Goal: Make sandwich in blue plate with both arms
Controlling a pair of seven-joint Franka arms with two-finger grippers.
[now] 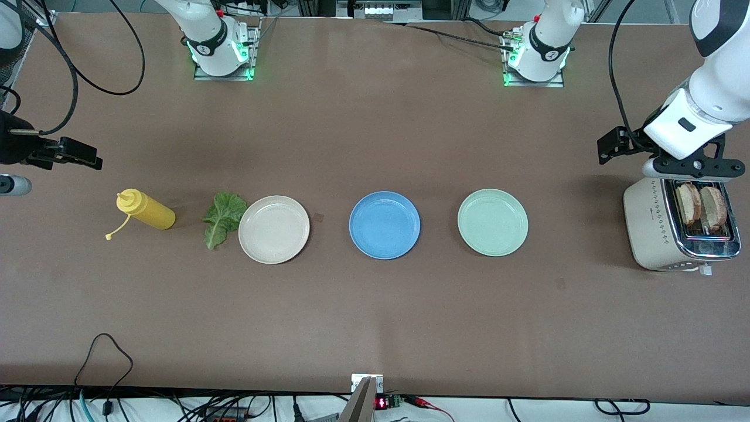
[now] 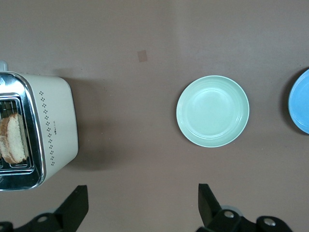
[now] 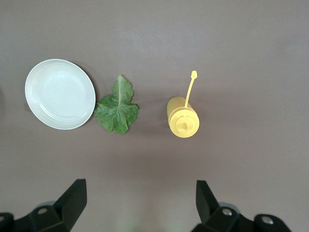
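Nothing is assembled yet: the blue plate (image 1: pixel 384 225) sits bare on the counter (image 1: pixel 375 328) between a cream plate (image 1: pixel 273 229) and a green plate (image 1: pixel 493 222).

The left end effector (image 2: pixel 140 203) hangs wide open and empty over the counter just beside the toaster (image 1: pixel 674 225), where two bread slices (image 1: pixel 701 204) stand close in the slots — a slightly off descent could pinch both or jam a finger on the chrome rim.

The right end effector (image 3: pixel 137 200), also fully open and empty, hovers near the lettuce (image 3: pixel 116 107) and mustard bottle (image 3: pixel 183 118). The leaf lies flat and touches the cream plate, so fingers may skid over it or nudge that plate.
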